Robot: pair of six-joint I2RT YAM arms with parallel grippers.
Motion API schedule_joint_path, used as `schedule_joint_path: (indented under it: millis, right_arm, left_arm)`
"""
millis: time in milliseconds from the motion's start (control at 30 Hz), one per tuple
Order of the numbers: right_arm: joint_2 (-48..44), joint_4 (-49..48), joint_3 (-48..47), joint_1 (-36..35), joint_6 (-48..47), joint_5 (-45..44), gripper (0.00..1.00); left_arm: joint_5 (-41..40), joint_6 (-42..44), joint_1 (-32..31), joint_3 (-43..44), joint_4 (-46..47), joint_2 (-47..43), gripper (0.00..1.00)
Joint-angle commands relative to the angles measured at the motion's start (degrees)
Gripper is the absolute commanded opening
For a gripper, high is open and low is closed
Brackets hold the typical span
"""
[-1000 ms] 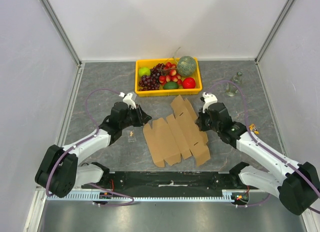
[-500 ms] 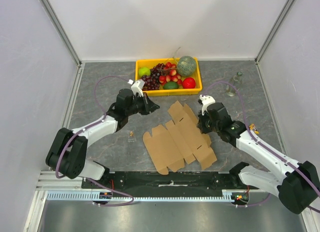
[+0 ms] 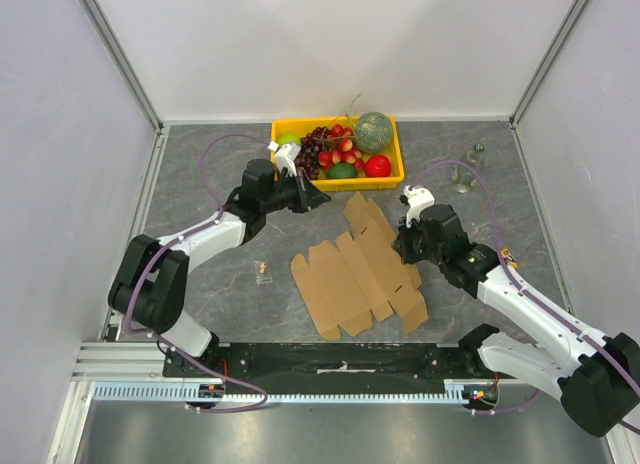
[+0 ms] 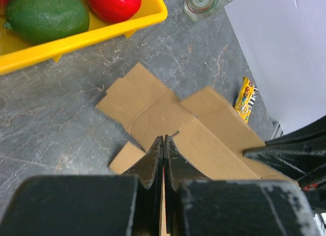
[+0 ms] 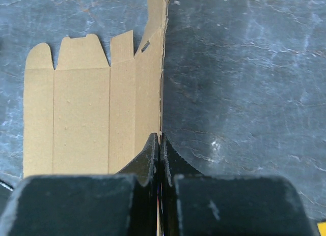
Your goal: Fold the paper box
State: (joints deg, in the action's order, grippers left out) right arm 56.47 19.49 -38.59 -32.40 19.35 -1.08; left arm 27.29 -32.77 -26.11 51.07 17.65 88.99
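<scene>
Paper box is held unfolded above the grey table between the two arms, a brown die-cut sheet with its far flap pointing at the yellow crate of fruit. Within the last second the left gripper has left the sheet's left edge, where it stood a moment ago with its fingers apart. It has swung up towards the crate and drawn its fingers together on nothing. Its wrist camera now looks down past the closed tips at the far flaps. The right gripper has hardly moved: it remains at the sheet's right edge, fingers pressed together, and its own view shows the cardboard edge running straight into the tips, so it appears to be pinching the paper box there. The sheet itself has barely shifted, but the panels by the right gripper are bent at their creases. By the look of it no fold has been completed, and the left arm seems to be repositioning for the far flaps while the right steadies the sheet.
</scene>
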Motion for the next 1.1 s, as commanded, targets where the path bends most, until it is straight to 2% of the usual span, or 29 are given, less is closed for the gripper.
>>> schedule_joint_path:
  millis: [0,267,700,933,1067]
  right_arm:
    - [0.7,-4.3,0.5,0.1,-1.5,8.8,0.00]
    - [1.3,-5.4,0.5,0.1,-1.5,14.0,0.00]
    - [-5.1,-8.7,3.0,0.0,-2.0,11.2,0.00]
    - [-4.4,-8.0,2.2,0.0,-2.5,12.5,0.00]
    - [-3.8,-7.9,1.9,0.0,-2.5,12.3,0.00]
  left_arm:
    - [3.4,0.4,0.2,5.8,1.2,3.5,0.02]
    - [3.8,-0.5,0.2,9.7,1.1,8.0,0.02]
    - [5.8,-3.3,0.0,15.5,1.6,13.7,0.02]
    - [7.4,-3.4,-2.3,19.6,0.6,17.4,0.02]
    - [7.7,-3.2,-3.4,19.2,0.5,17.9,0.02]
